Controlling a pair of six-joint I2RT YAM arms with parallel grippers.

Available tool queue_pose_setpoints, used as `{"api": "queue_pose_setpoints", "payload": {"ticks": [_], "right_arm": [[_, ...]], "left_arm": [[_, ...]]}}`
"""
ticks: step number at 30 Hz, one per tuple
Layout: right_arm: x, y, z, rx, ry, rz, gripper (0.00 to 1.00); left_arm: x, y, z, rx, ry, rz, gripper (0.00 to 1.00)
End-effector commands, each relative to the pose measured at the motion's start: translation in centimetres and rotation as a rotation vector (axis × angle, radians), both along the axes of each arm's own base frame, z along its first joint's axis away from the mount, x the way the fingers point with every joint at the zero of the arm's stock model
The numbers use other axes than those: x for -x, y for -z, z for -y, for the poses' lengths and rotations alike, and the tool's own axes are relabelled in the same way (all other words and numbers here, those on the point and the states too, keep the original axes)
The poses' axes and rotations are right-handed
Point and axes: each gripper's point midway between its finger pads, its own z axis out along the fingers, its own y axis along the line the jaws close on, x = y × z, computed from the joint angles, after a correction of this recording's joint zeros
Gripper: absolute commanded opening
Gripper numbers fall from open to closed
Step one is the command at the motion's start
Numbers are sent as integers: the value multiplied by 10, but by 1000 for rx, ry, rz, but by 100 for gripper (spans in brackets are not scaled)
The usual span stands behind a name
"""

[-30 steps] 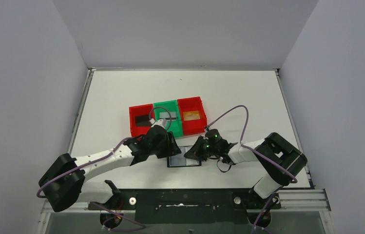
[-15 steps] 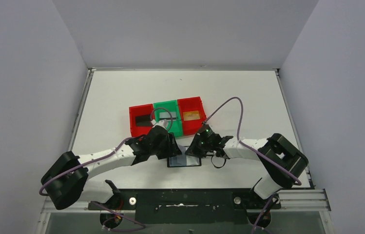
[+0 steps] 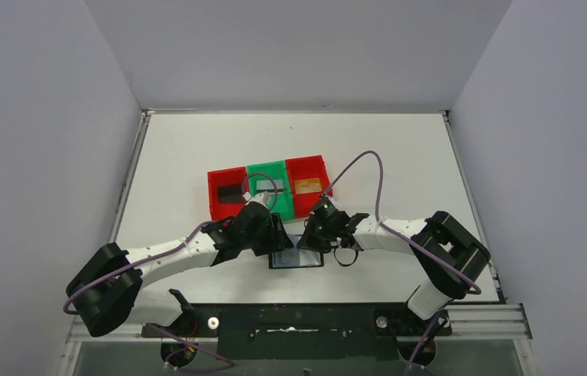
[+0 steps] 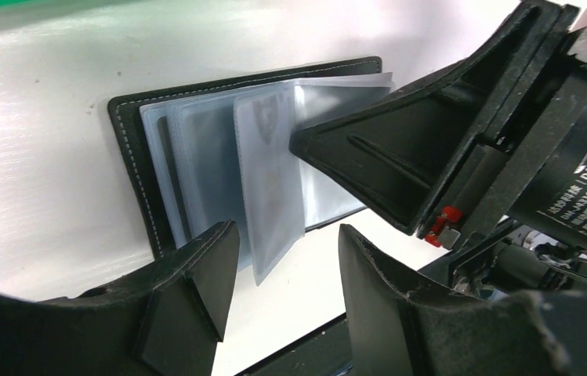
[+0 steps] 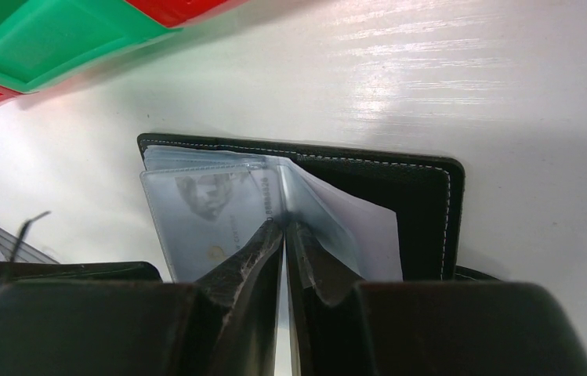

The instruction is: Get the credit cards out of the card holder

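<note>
We see card holder [image 3: 298, 260] half hidden under left gripper [image 3: 280, 244], right gripper [image 3: 306, 244]; card [image 5: 211, 207] print blurred; right red bin [image 3: 306, 161] contents too small

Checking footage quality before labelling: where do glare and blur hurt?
Right wrist: glare streaks on the table, the right gripper blurred up close, the card holder sharp. Left wrist: similar glare, the left gripper slightly soft. Top external: even light, holder small.

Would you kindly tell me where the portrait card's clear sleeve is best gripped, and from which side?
Likely the clear sleeve's right edge, coming in from that side as the right gripper does. It tilts up off the other sleeves of the card holder, so its thin edge can slip into a nearly shut gripper.
</note>
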Motion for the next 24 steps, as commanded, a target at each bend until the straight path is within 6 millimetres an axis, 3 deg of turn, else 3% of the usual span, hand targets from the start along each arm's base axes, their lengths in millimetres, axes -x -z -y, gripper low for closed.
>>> {"api": "queue_pose_setpoints", "payload": {"ticks": [1,5,13,18,24], "right_arm": [[9,29,24,144,7,-33,10],[9,30,24,139,11,-36,10],[10,31,25,127,11,-45,10],[9,31,25,121,12,-46,10],[10,31,23,113,10,-49,10]], "left_arm": [[-8,-12,17,83,6,25,49],[-7,-13,24,109,18,20,49],[-11,-6,11,30,-30,19,49],[-12,-13,8,38,-46,48,50],[-11,-9,11,44,-32,35,50]]}}
